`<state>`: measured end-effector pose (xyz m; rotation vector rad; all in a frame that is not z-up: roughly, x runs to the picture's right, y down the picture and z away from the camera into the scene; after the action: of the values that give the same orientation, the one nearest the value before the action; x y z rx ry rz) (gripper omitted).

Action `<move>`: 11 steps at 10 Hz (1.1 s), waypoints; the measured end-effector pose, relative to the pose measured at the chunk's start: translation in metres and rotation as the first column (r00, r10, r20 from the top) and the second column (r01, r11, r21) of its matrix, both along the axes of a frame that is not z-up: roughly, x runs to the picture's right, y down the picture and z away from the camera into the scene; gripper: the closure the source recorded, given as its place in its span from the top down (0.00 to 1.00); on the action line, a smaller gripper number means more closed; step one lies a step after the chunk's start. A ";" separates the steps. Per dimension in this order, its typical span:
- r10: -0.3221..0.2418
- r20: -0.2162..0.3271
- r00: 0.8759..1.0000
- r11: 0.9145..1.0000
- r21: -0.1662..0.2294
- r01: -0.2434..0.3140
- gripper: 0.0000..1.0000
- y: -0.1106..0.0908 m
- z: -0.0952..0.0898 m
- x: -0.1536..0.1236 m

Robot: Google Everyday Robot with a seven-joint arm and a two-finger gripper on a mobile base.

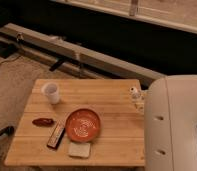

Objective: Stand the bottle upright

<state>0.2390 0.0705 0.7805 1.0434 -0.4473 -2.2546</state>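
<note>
The bottle [136,96] is a small whitish shape with a white cap, at the right edge of the wooden table [107,100]. My white arm [174,125] hides part of its lower end, so I cannot tell whether it is lying or upright. The arm fills the right side of the camera view, next to the bottle. My gripper shows only partly, at the arm's left end.
A short white cup [51,92] stands at the table's left. An orange bowl [83,124] sits in the middle front. A red-brown item [42,121], a dark bar [56,136] and a pale pad [79,149] lie near the front. A dark ledge runs behind.
</note>
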 end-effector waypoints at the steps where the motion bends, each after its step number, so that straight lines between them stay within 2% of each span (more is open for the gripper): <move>1: 0.008 0.011 1.000 1.000 0.008 -0.008 0.00 -0.002 0.001 -0.002; 6: 0.058 0.098 0.993 0.997 0.042 -0.062 0.00 -0.012 0.013 -0.030; 11: 0.137 0.191 0.972 0.987 0.054 -0.149 0.00 -0.009 0.025 -0.042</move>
<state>0.1971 0.0614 0.8059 1.2871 -0.3625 -2.0664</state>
